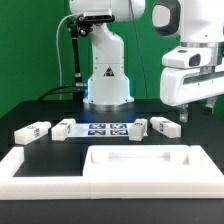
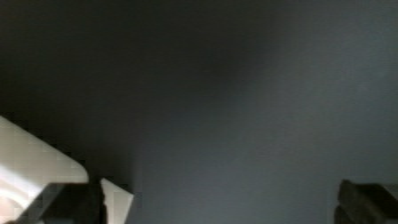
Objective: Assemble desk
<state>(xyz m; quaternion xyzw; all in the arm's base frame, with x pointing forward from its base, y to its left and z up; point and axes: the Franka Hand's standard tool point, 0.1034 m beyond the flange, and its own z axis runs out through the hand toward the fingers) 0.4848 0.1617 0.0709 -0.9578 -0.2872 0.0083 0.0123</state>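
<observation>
White gripper point(image 1: 187, 108), jaws spread wide and grasping nothing, poised over the tabletop point(image 1: 40, 108) toward the exterior view's right edge, probably to line up on the leg post point(image 1: 165, 126) just below. Other leg posts point(image 1: 63, 128) in a row beside the marker board point(image 1: 105, 127). Desk panel point(image 1: 140, 158) flat near the front edge, rim up, ready for legs.

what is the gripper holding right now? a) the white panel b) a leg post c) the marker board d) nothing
d: the gripper hangs open above the table with nothing between its fingers, while the four leg posts and the panel lie below it.
</observation>
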